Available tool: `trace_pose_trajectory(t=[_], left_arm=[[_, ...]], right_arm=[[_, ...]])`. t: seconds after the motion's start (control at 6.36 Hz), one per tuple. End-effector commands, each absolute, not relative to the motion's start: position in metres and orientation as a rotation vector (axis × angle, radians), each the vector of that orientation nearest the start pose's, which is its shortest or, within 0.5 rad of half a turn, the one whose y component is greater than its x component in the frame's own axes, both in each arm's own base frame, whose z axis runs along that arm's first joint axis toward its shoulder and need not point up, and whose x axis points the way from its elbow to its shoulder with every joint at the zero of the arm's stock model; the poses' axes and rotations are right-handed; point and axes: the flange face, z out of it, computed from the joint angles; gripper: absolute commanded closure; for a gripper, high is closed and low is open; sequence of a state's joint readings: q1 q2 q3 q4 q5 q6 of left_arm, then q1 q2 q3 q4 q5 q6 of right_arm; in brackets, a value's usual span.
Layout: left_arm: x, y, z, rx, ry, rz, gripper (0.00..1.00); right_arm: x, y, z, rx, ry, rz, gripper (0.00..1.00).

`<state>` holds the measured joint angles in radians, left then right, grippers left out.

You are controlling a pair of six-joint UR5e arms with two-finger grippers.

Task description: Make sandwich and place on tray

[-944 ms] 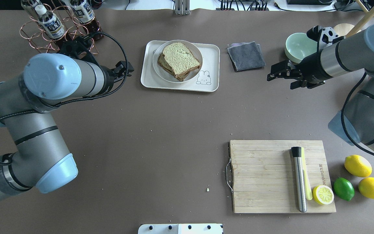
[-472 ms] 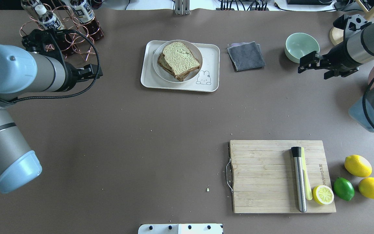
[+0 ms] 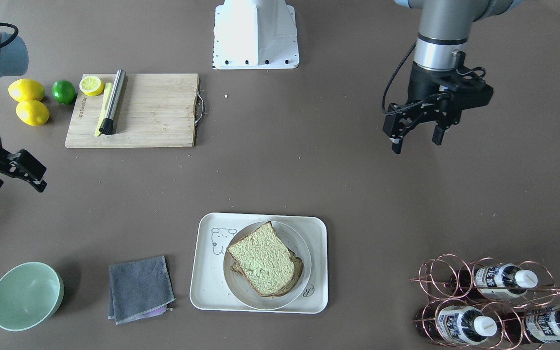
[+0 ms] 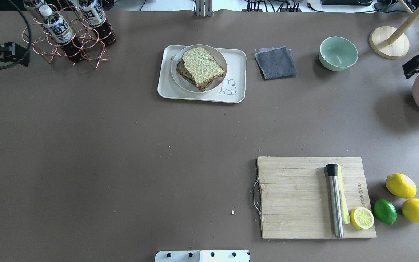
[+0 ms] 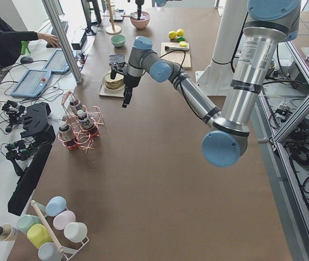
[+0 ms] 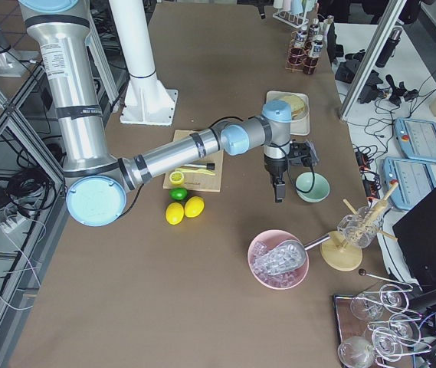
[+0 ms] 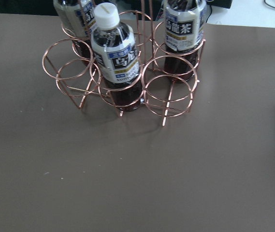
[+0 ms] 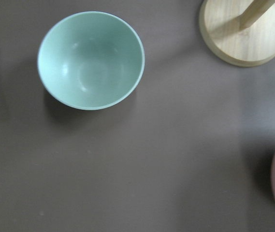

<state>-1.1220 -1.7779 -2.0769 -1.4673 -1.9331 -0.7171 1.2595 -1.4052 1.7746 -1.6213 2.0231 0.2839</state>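
Nearest the robot, one wooden cutting board (image 4: 296,196) is seen. One steel tool (image 4: 335,203) and one lemon half (image 4: 362,217) are laid on it. Just beside the board, two whole lemons (image 4: 400,185) and one lime (image 4: 384,211) can be counted.

Further out, the left gripper (image 3: 417,145) and the right gripper (image 3: 15,183) are held in the air, well apart from the food. The jaws of each are spread apart, and nothing is held.

Farthest away, the sandwich (image 4: 202,65) is found on one round white plate (image 4: 217,83), and the plate is set on the tray (image 4: 236,62). Two bread slices are counted. The egg cannot be seen. Near the tray, one grey cloth (image 4: 275,62) and one green bowl (image 4: 338,53) are seen, and three tea bottles (image 4: 56,26) are stood in one wire rack (image 4: 93,54).

The job looks done. The arms should be moved high and slowly, so that the rack, the bowl and the tray are not bumped.
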Motion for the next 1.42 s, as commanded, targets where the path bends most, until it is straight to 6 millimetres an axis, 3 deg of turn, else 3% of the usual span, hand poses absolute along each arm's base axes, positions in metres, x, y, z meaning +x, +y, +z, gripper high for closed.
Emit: trace_pose_trajectory(t=[0.0, 0.16, 0.31, 0.47, 0.79, 1.1, 1.26], left_arm=[[0.005, -0.513, 0.418, 0.277, 0.643, -0.027, 0.02], [-0.037, -0.520, 0.454, 0.251, 0.726, 0.025, 0.02], [-0.063, -0.523, 0.489, 0.216, 0.820, 0.039, 0.02], [-0.061, -0.509, 0.532, 0.150, 0.846, 0.039, 0.02], [-0.061, -0.495, 0.594, 0.163, 0.846, 0.054, 0.02], [-0.058, -0.499, 0.624, 0.171, 0.845, 0.056, 0.02], [-0.056, -0.500, 0.624, 0.167, 0.847, 0.057, 0.02]], right_arm=[[0.010, -0.533, 0.541, 0.129, -0.606, -0.152, 0.00], [0.035, -0.510, 0.562, 0.119, -0.705, -0.162, 0.00], [0.046, -0.497, 0.574, 0.106, -0.747, -0.138, 0.00], [0.046, -0.481, 0.594, 0.065, -0.757, -0.121, 0.00], [0.046, -0.470, 0.601, 0.048, -0.784, -0.110, 0.00], [0.046, -0.470, 0.605, 0.041, -0.776, -0.105, 0.00], [0.046, -0.470, 0.606, 0.038, -0.776, -0.102, 0.00]])
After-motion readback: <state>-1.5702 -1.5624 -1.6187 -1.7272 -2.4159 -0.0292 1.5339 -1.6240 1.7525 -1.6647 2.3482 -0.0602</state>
